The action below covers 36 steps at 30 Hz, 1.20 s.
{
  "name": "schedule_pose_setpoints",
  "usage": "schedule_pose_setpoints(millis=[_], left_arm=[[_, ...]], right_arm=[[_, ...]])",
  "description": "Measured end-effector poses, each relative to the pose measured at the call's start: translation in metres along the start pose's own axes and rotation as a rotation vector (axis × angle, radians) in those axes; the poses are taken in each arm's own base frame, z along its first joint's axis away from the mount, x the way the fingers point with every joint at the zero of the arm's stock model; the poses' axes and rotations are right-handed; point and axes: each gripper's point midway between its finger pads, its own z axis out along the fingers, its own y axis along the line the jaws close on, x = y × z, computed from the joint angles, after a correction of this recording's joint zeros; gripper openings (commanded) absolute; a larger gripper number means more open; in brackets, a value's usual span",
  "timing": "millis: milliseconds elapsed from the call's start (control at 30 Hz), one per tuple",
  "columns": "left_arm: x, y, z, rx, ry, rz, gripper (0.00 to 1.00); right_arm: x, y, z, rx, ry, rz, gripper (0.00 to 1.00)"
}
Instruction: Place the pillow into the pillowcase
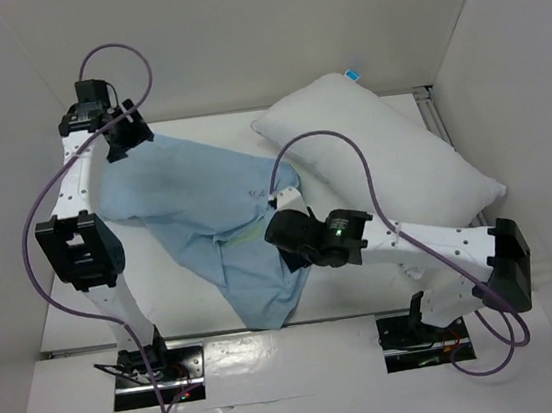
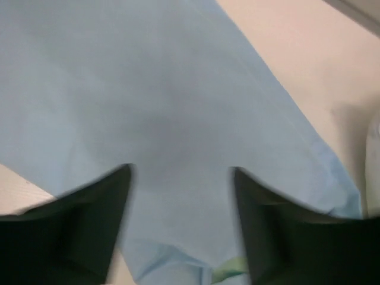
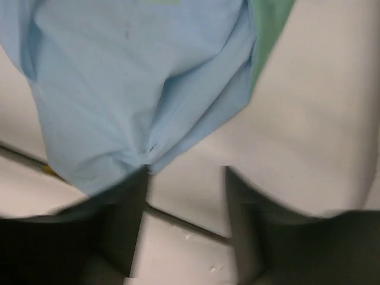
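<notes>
Pillowcase limp, blue face up, running from 11 o'clock to centre of tabletop; pillow wholly outside it, just beside, at 2 o'clock; left jaws spread over far corner; right jaws spread at cloth's 3 o'clock edge; neither pinching. Step, likely: finding the opening; next calls for gripping one hem layer.

**Pillowcase to the left, pillow to the right**

The pillowcase lies spread on the table. It runs from the far left down to a narrow end by the near edge at the centre. The pillow lies to its right, slanting from the far centre towards the right side, with its left end just beside the pillowcase's right edge. The left gripper is over the pillowcase's far left end. The right gripper is over its right edge, nearer than the pillow.
</notes>
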Motion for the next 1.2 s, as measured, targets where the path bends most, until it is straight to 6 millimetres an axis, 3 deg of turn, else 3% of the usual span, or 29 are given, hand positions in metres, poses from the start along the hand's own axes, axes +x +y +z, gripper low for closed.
schedule_pose_setpoints(millis=[100,133,167,200,233,267,333,367,467,500,567,700,867,933,1033,1133,1200], left_arm=[[0.032,-0.054,-0.031,0.095,0.006,0.137,0.25],[0.044,-0.070,-0.038,0.127,0.014,0.182,0.13],[0.058,-0.088,-0.044,0.166,0.027,0.229,0.13],[0.074,-0.104,-0.047,0.199,0.047,0.278,0.13],[0.091,-0.117,-0.049,0.230,0.075,0.317,0.17],[0.110,-0.128,-0.049,0.256,0.111,0.353,0.34],[0.150,-0.134,-0.045,0.269,0.195,0.410,0.52],[0.168,-0.132,-0.042,0.267,0.238,0.434,0.59],[0.220,-0.119,-0.036,0.239,0.369,0.483,0.58],[0.225,-0.116,-0.036,0.233,0.384,0.489,0.58],[0.248,-0.112,-0.034,0.220,0.424,0.526,0.56],[0.289,-0.108,-0.034,0.215,0.492,0.581,0.65],[0.307,-0.120,-0.035,0.230,0.492,0.592,0.66],[0.303,-0.120,-0.029,0.216,0.480,0.572,0.66],[0.292,-0.112,-0.022,0.186,0.463,0.533,0.65],[0.277,-0.103,-0.019,0.161,0.437,0.492,0.65],[0.269,-0.096,-0.018,0.146,0.425,0.472,0.65]], right_arm=[[-0.040,-0.019,-0.010,0.034,-0.085,0.132,0.02],[-0.052,-0.030,-0.008,0.057,-0.103,0.180,0.00],[-0.060,-0.043,-0.004,0.083,-0.113,0.231,0.00],[-0.066,-0.054,0.002,0.106,-0.116,0.274,0.00],[-0.070,-0.065,0.010,0.133,-0.113,0.303,0.20],[-0.072,-0.073,0.020,0.154,-0.104,0.330,0.32],[-0.071,-0.080,0.043,0.182,-0.064,0.343,0.48],[-0.069,-0.080,0.058,0.190,-0.037,0.339,0.65],[-0.063,-0.074,0.085,0.204,0.027,0.305,0.74],[-0.063,-0.072,0.090,0.201,0.037,0.299,0.74],[-0.064,-0.073,0.093,0.198,0.040,0.295,0.72],[-0.077,-0.089,0.087,0.176,-0.004,0.351,0.69],[-0.081,-0.107,0.087,0.124,-0.059,0.436,0.69],[-0.080,-0.099,0.097,0.097,-0.045,0.432,0.80],[-0.078,-0.086,0.125,0.079,-0.012,0.418,0.90],[-0.071,-0.078,0.154,0.075,0.016,0.420,0.90],[-0.067,-0.077,0.168,0.093,0.029,0.444,0.82]])
